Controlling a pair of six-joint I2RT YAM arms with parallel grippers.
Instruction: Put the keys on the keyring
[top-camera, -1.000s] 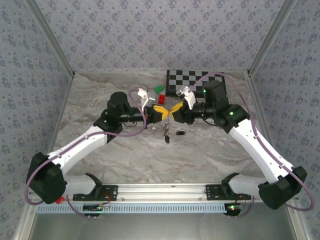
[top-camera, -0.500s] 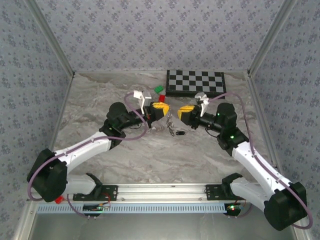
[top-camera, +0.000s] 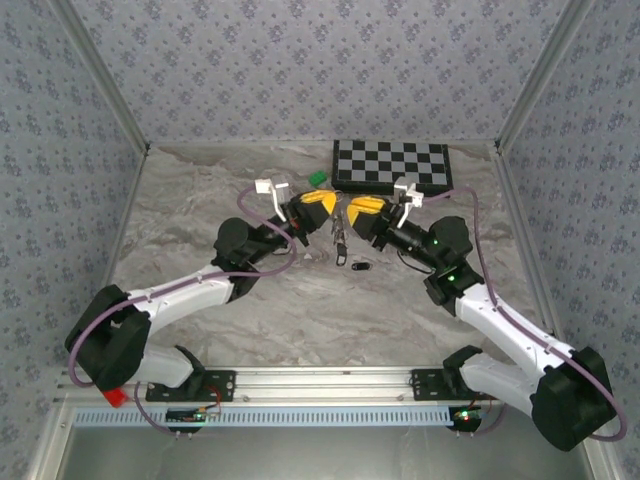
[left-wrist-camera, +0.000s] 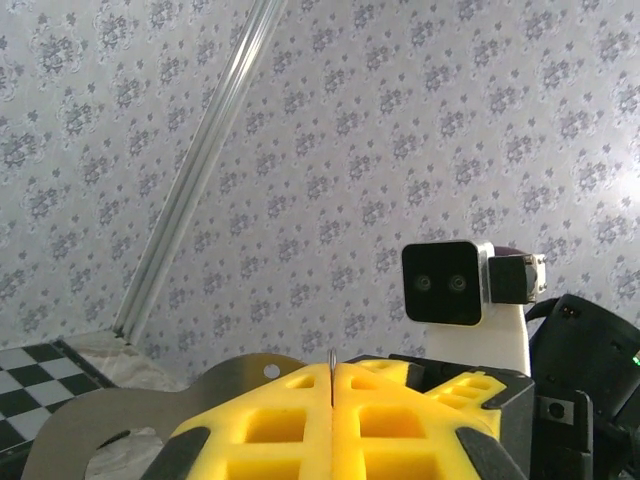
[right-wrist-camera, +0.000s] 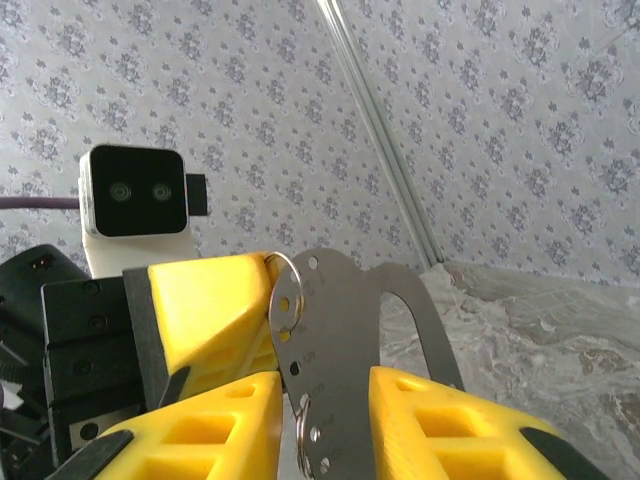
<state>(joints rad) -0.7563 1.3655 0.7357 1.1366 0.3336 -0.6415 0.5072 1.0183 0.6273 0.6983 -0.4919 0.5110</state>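
Marbled worktop (top-camera: 197, 322) holds one loose key (top-camera: 362, 267) seemingly yet to thread, while above it the left hand (left-wrist-camera: 331, 378) clamps the keyring (left-wrist-camera: 331, 357), other keys (top-camera: 340, 238) dangling beneath, and the right hand (right-wrist-camera: 322, 390) gapes beside.

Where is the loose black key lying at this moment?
In the top view, the key lies flat on the marble table, slightly right of centre, just nearer to the arm bases than the right claw.
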